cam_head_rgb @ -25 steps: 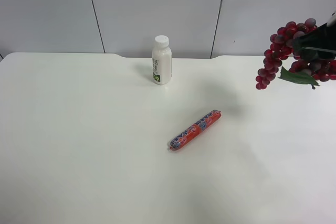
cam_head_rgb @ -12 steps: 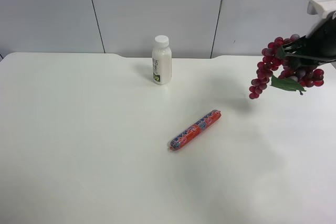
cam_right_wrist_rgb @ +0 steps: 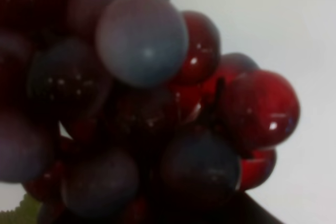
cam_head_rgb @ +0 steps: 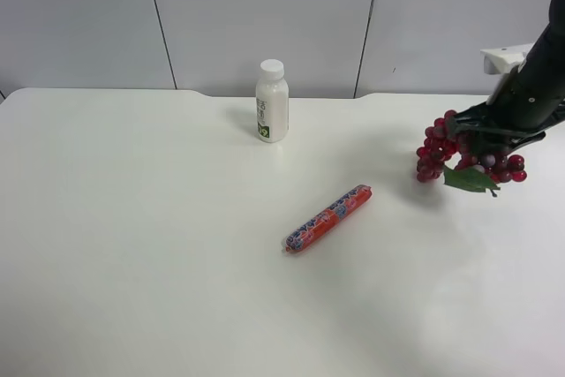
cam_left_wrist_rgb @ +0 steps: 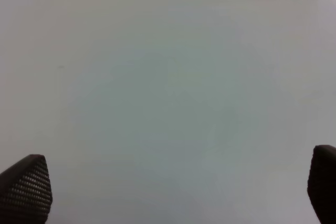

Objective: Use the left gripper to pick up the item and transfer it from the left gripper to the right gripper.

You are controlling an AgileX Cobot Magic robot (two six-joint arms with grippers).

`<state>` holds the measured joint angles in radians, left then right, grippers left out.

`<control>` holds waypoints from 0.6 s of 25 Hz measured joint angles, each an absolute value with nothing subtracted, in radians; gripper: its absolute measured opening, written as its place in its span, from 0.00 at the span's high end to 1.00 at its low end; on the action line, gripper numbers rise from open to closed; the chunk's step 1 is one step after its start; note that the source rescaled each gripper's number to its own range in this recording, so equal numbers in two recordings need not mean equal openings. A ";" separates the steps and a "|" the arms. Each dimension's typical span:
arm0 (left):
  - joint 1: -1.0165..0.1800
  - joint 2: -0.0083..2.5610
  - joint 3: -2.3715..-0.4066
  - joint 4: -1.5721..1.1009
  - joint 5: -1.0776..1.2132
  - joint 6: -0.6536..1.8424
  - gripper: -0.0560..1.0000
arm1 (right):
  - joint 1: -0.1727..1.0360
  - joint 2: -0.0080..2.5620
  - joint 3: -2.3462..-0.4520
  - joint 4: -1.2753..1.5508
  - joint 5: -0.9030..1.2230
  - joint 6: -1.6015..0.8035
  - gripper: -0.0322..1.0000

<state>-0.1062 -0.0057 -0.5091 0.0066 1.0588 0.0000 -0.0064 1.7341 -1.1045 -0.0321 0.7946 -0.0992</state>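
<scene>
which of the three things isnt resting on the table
The grapes: the right tool holds them in the air. The white bottle stands and the red-blue pack lies on the table.

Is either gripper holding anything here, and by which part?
The right gripper holds the grape bunch near its upper stem end; the exact contact is hidden. The left gripper is open and empty.

Black arm [cam_head_rgb: 540, 86], white housing [cam_head_rgb: 500, 60], textured fingers [cam_left_wrist_rgb: 26, 188].

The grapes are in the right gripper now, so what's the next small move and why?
Probably lower a little further and open. The right gripper is shut on the grapes, which hang close above the table. The left gripper is open and holds nothing, so the handover looks done.
</scene>
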 joint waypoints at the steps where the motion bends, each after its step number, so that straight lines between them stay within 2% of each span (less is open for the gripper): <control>1: -0.106 -0.006 -0.509 0.007 1.059 0.000 0.00 | -0.006 1.750 -1.104 -0.031 0.810 -0.099 0.97; 15: -0.106 -0.006 -0.509 0.007 1.059 0.000 0.00 | -0.006 1.809 -1.104 -0.025 0.899 -0.101 0.97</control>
